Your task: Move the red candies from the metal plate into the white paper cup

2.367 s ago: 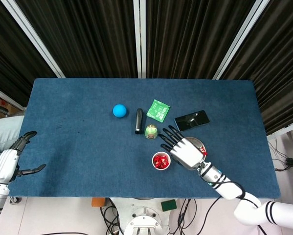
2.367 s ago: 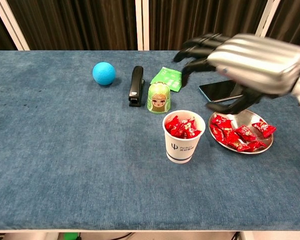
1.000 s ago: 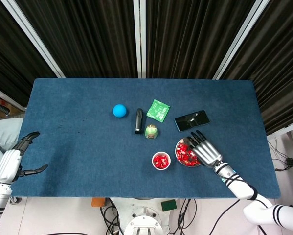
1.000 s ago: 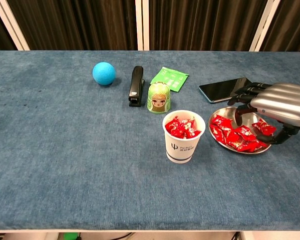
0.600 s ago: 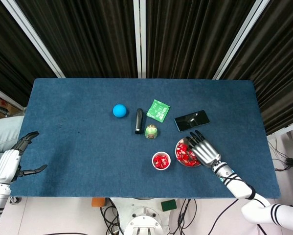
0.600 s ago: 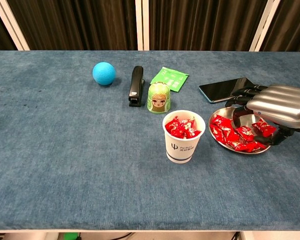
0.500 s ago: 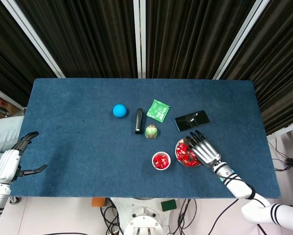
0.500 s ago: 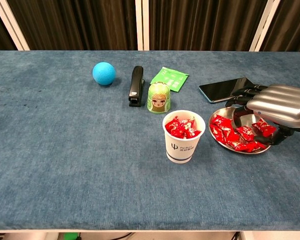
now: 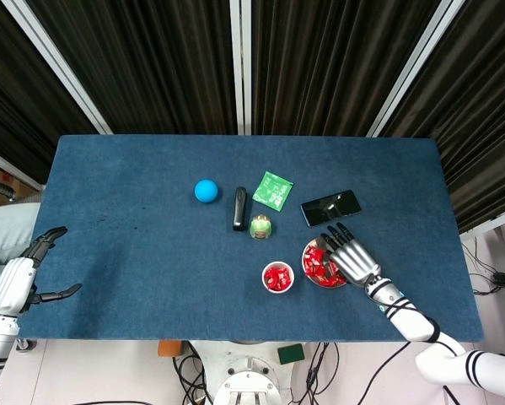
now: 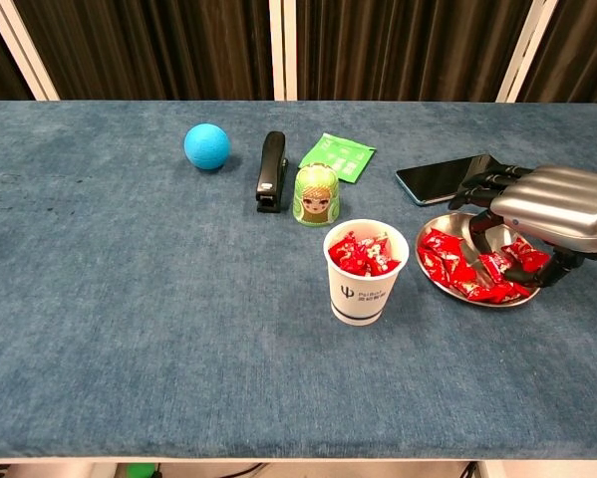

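The right hand (image 10: 552,214) hovers over the metal plate (image 10: 446,282), fingers curled down among the red candies (image 10: 461,270); its palm hides a small part of the plate, so I cannot tell whether it grips one. Just left of that hand stands the white paper cup (image 10: 365,273), already holding candies. The left hand (image 9: 20,277) hangs off the desk (image 9: 134,253) edge, fingers spread, empty.

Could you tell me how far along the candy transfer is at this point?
Partly done: the white paper cup already holds a heap of red candies up to its rim. In hand: the right hand is down over the metal plate, fingers curled among the candies; whether it grips one I cannot tell. Left: several red candies on the plate. The left hand hangs open off the table's edge.
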Controlling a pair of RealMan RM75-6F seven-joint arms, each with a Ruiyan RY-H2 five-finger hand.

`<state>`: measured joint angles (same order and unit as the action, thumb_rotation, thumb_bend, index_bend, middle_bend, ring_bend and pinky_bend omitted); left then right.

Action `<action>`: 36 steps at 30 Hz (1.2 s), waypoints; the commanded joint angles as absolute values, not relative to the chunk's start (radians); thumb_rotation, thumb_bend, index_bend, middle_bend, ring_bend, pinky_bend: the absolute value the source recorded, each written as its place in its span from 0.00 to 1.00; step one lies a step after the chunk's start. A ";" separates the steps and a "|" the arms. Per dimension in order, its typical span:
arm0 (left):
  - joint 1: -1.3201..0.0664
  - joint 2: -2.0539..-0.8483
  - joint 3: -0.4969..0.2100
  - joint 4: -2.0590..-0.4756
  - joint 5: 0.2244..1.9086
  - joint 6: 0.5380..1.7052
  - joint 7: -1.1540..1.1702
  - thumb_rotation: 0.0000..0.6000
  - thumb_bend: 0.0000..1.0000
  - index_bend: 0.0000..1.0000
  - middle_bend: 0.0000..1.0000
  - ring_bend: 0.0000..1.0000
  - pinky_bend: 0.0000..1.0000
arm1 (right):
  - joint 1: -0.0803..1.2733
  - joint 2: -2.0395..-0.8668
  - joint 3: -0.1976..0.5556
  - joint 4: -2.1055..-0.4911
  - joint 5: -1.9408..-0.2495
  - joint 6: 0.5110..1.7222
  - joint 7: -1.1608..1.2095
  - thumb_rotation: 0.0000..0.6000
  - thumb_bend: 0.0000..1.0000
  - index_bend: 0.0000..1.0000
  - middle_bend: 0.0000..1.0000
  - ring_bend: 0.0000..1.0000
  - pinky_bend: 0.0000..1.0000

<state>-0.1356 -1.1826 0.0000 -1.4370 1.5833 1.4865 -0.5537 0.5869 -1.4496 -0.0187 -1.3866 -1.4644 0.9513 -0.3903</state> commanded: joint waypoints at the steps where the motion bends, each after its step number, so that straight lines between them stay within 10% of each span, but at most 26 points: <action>1: -0.135 -1.182 0.000 -1.438 1.583 1.487 -0.554 1.00 0.10 0.14 0.11 0.12 0.25 | 0.585 -1.448 -0.018 -1.386 -1.471 0.959 -0.381 1.00 0.36 0.58 0.10 0.00 0.00; 16: -0.132 -1.179 -0.003 -1.443 1.584 1.497 -0.551 1.00 0.10 0.14 0.11 0.12 0.25 | 0.601 -1.361 0.037 -1.546 -1.630 1.135 -0.309 1.00 0.37 0.59 0.11 0.00 0.00; 36: -0.130 -1.177 -0.005 -1.438 1.580 1.498 -0.558 1.00 0.10 0.14 0.11 0.12 0.25 | 0.683 -1.444 0.042 -1.595 -1.672 1.044 -0.372 1.00 0.36 0.55 0.10 0.00 0.00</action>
<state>-0.1298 -1.1774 -0.0045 -1.4381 1.5800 1.4977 -0.5581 0.6815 -1.4421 0.0425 -1.5967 -1.6724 1.0456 -0.3730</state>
